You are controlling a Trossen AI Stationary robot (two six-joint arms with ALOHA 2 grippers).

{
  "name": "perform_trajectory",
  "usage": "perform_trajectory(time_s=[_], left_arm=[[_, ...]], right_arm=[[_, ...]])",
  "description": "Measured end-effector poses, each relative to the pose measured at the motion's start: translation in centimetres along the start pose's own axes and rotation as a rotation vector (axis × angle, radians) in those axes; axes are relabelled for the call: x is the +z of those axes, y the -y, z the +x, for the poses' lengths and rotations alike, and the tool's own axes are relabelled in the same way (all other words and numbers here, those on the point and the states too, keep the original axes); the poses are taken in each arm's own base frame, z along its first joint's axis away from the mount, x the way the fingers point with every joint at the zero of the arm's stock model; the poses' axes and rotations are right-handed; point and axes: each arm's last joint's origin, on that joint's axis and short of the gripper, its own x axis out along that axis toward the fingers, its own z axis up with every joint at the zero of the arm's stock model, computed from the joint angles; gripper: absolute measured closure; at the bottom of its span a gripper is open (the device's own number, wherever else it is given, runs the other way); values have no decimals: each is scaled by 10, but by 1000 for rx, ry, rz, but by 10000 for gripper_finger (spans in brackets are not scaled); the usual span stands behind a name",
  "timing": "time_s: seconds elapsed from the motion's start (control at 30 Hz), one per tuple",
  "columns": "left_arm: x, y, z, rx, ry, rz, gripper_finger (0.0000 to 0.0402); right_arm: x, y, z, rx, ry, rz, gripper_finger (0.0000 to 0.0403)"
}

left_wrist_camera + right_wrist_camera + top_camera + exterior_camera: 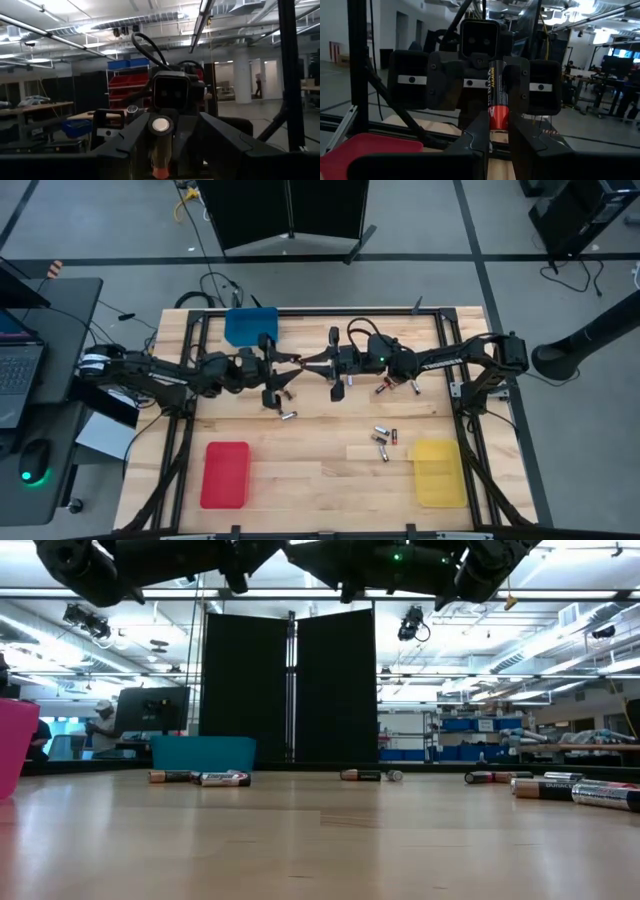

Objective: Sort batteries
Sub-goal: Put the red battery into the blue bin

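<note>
A battery [498, 90] with a black and red label stands roughly upright above the middle of the table, where my two arms meet nose to nose. My right gripper [499, 134] [320, 366] is shut on it. My left gripper [172, 132] [293, 365] faces it, partly open. Its fingers stand either side of the battery [160, 150] without touching it. The battery's silver top [161, 125] shows in the left wrist view. Several more batteries [383, 438] lie on their sides on the wooden table [320, 480]. My right gripper pinches the battery's red lower end [499, 124] between its two fingertips. The fingers [479, 137] come about level from the table's right side and lie across the battery. The battery is lifted clear of the table, with most of its length sticking up above the fingers.
A blue tray [250, 325] stands at the far left, a red tray [225, 475] at the near left and a yellow tray [440, 472] at the near right. Loose batteries lie under and beside the arms [288, 416] [415, 387]. The black frame [190, 360] borders the table.
</note>
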Motion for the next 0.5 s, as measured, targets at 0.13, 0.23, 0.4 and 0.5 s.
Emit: perform_trajectory(time_s=[0.13, 0.23, 0.4, 0.5], left_arm=[[0, -1, 0, -27, 2, 2, 255], [0, -3, 0, -21, 2, 4, 293], [-1, -8, 0, -8, 1, 9, 347], [-1, -10, 0, -2, -2, 13, 347]], right_arm=[[0, 0, 0, 2, -3, 0, 345], [0, 0, 0, 2, -3, -1, 345], [-1, 0, 0, -4, -7, -7, 345], [-1, 1, 0, -7, -10, -6, 332]])
